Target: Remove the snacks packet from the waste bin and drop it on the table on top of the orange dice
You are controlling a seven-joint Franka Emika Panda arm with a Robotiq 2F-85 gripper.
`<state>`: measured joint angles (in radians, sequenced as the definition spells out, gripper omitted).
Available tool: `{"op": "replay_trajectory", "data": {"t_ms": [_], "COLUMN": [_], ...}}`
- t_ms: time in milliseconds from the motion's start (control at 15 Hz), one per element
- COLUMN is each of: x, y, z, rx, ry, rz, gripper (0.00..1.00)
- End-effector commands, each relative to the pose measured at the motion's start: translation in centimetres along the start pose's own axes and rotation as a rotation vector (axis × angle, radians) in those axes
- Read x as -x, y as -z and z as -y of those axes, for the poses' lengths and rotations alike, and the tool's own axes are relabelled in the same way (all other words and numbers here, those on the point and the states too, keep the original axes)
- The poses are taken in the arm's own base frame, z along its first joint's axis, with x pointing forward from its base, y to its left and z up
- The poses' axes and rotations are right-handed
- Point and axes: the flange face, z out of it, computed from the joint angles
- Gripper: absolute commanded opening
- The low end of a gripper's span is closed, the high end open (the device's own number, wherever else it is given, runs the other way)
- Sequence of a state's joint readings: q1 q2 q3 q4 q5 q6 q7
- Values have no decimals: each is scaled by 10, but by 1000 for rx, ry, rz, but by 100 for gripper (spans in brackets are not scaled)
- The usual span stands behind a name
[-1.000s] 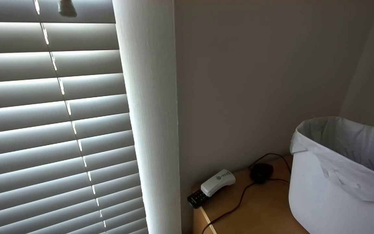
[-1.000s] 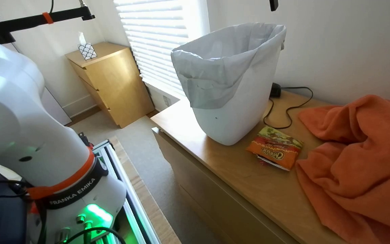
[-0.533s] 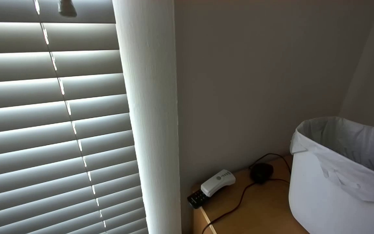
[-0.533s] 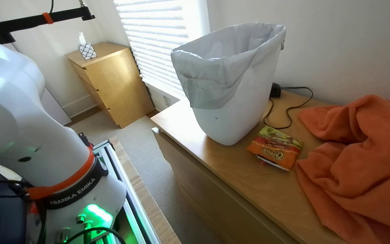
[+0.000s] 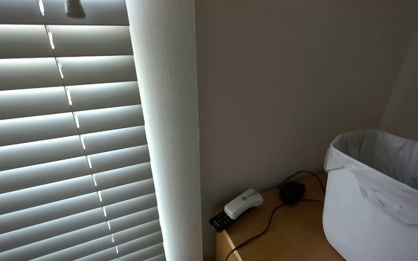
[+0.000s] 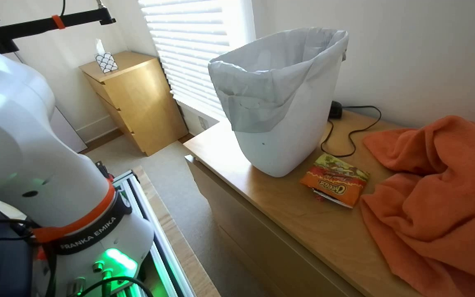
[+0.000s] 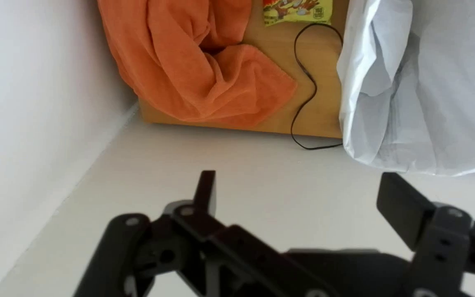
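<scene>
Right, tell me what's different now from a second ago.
The gripper has apparently moved out past the top edge of an exterior view, where a dark tip showed a second ago. In the wrist view it is open and holds nothing; no grasp or release shows. The waste bin, snacks packet and orange cloth stayed put.

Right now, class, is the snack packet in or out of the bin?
Out: the packet lies on the wooden top beside the bin.

waste bin (image 6: 287, 132): inside bottom hidden, both exterior views | snacks packet (image 7: 298, 12): cut off, wrist view's top edge
</scene>
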<state>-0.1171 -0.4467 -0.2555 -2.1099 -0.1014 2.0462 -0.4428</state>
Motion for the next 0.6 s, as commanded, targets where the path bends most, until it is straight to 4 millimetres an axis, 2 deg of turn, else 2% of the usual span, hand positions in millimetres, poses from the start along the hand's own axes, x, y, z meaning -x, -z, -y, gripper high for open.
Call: {"op": "replay_trajectory", "data": {"t_ms": [0, 267, 533], "x": [-2, -2, -5], "y": [12, 18, 17], "z": [10, 17, 17], "rx": [-42, -35, -33], "ry": [-59, -75, -59], "rz": [51, 99, 80], "gripper": [100, 100, 100]}}
